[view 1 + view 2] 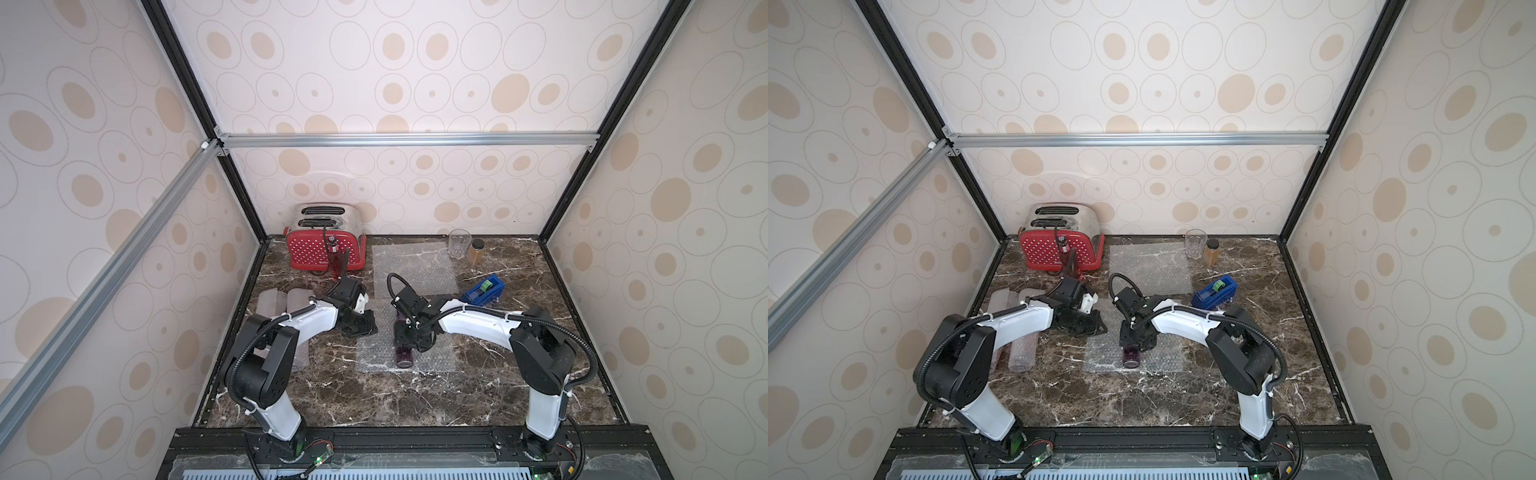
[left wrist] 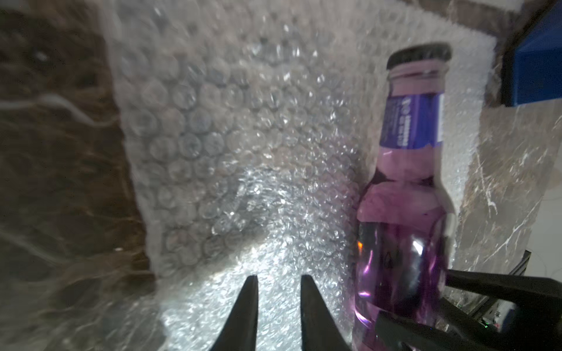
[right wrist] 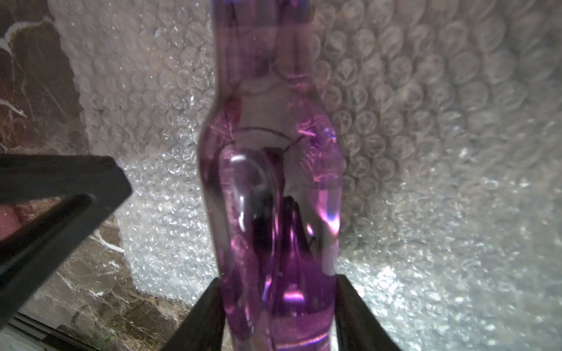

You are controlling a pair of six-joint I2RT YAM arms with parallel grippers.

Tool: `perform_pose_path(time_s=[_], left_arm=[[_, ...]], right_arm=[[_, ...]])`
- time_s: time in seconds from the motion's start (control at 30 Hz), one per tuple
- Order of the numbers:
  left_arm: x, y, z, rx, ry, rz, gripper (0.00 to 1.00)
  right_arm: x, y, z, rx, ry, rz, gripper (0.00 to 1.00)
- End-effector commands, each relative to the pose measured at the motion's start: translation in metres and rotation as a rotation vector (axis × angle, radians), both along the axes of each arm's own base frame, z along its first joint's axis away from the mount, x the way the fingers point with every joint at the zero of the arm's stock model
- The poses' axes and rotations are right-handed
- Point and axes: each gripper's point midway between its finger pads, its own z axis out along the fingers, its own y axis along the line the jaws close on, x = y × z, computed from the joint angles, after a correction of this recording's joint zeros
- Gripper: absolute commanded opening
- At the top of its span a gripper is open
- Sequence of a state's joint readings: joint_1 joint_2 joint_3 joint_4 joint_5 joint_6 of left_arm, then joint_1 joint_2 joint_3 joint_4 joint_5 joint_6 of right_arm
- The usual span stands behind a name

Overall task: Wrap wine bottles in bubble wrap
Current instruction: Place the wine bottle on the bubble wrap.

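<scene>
Right tool (image 3: 278,279) clasps the lower body of the purple wine bottle (image 3: 267,152), which lies on its side on the front bubble wrap sheet (image 3: 425,152). Left tool (image 2: 279,278) sits over that sheet near its edge, fingers almost together; whether film is pinched I cannot tell.

Likely risks: thin film slipping free, the round bottle rolling off-centre on release, the close tools colliding.

Count: one table (image 1: 415,395), one toaster (image 1: 320,249), two flat sheets counting the rear sheet (image 1: 415,266), two rolled wrap bundles (image 1: 270,305), two bare bottles counting the red wine bottle (image 1: 333,262), one tape dispenser (image 1: 484,289), one glass (image 1: 459,243), one amber jar (image 1: 476,252).
</scene>
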State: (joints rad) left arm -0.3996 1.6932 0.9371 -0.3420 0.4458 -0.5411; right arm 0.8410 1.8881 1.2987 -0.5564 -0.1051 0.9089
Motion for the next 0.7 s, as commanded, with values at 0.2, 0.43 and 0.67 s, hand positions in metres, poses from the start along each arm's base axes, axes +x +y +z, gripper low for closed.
perform_pose_path(time_s=[0.2,0.43,0.67], left_arm=[[-0.001,0.005,-0.01,0.032,0.023,0.009,0.26],[0.015,-0.025,0.053,-0.084,-0.097,-0.046,0.66],[0.007,-0.06,0.055,-0.115,-0.075,-0.163,0.75]], right_arm=[[0.003,-0.015,0.021,0.019,-0.035,-0.026,0.61],[0.002,-0.074,0.047,0.051,-0.083,-0.027,0.65],[0.002,-0.125,0.028,0.101,-0.05,-0.073,0.63]])
